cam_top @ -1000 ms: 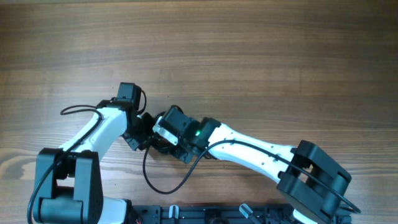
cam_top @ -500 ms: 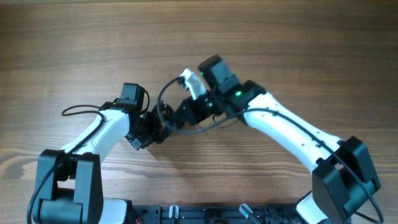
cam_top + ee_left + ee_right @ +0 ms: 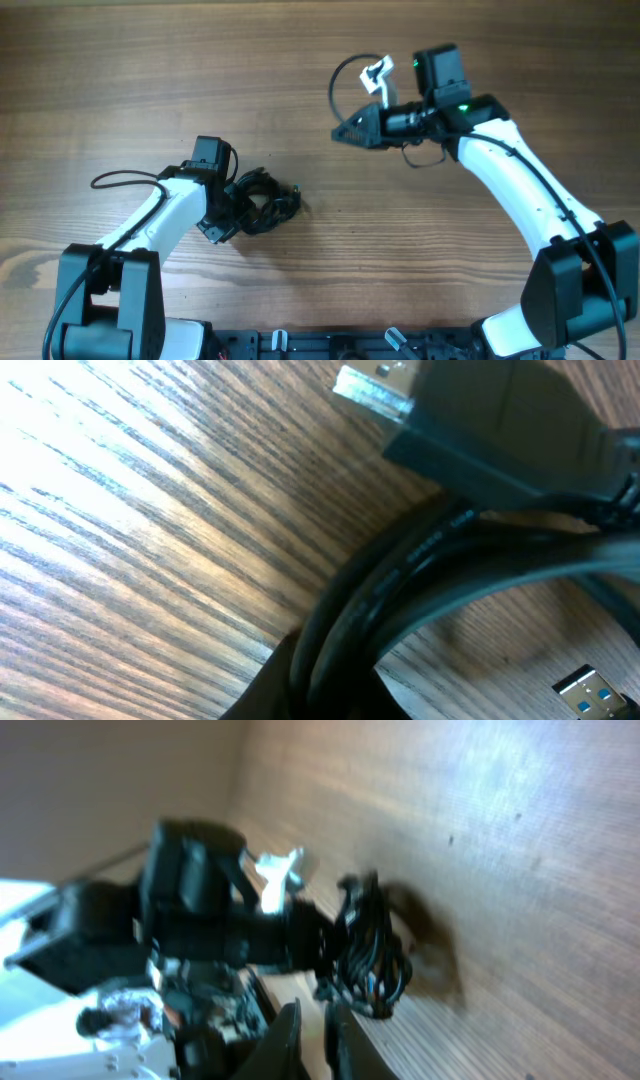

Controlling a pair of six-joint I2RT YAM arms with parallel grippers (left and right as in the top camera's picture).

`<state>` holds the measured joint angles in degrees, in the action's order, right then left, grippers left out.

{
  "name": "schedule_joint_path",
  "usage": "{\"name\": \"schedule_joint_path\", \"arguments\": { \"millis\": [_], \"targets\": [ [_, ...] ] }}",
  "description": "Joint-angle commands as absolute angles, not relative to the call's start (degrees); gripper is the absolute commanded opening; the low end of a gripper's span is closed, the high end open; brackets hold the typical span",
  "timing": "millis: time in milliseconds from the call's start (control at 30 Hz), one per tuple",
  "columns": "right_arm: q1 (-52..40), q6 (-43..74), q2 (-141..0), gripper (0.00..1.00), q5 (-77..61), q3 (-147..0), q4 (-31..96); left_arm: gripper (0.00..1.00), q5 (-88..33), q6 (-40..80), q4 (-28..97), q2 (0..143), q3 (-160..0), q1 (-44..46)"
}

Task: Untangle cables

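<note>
cables [image 3: 265, 207] lie as one dark clump on the table [image 3: 150, 80], left of centre and toward the near edge. in the left wrist view the cords [image 3: 400, 590] run tight side by side with a metal plug [image 3: 375, 385] poking out above them. no cord lies apart on the wood, so i judge the untangling barely begun, with nearly all of the separating left to do. the left gripper [image 3: 238, 210] sits right at the clump's left side. its view is filled with cord, and i cannot tell if its jaws pinch anything. the right gripper [image 3: 345, 133] hangs well apart, far and to the right. from its own camera its jaws [image 3: 312, 1045] stand a narrow slit apart with nothing between them. a thin black loop [image 3: 337, 88] curls beside it; whether that is a freed cord or the arm's own wire i cannot tell. a second ago both grippers crowded over the clump, and the right arm has since swung away, leaving it uncovered.
</note>
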<state>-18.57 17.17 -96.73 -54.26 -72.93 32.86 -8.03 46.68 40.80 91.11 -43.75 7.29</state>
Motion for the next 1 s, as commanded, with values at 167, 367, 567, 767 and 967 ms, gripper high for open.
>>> {"name": "schedule_joint_path", "arguments": {
  "millis": [167,367,567,767,967],
  "targets": [
    [-31.81,0.03,-95.81,0.39,-28.51,-73.52,40.99,0.72,-10.90,39.05,44.77,92.88,-45.30,6.85],
    [-41.50,-7.73,-95.90,0.41,-19.07,-73.56,42.22,0.86,-10.85,34.70,52.62,92.58,-54.74,6.85],
    [-48.66,-12.56,-98.56,0.44,-12.43,-73.54,40.80,0.86,-9.52,36.86,51.24,93.12,-55.07,6.87],
    [-49.23,-12.43,-103.90,0.45,-12.49,-73.47,40.25,0.71,-9.54,36.86,42.85,94.35,-50.59,6.92],
    [-49.23,-11.64,-106.74,0.54,-12.73,-73.47,39.05,0.50,-8.93,36.84,35.24,94.67,-46.63,6.92]
  ]
}}
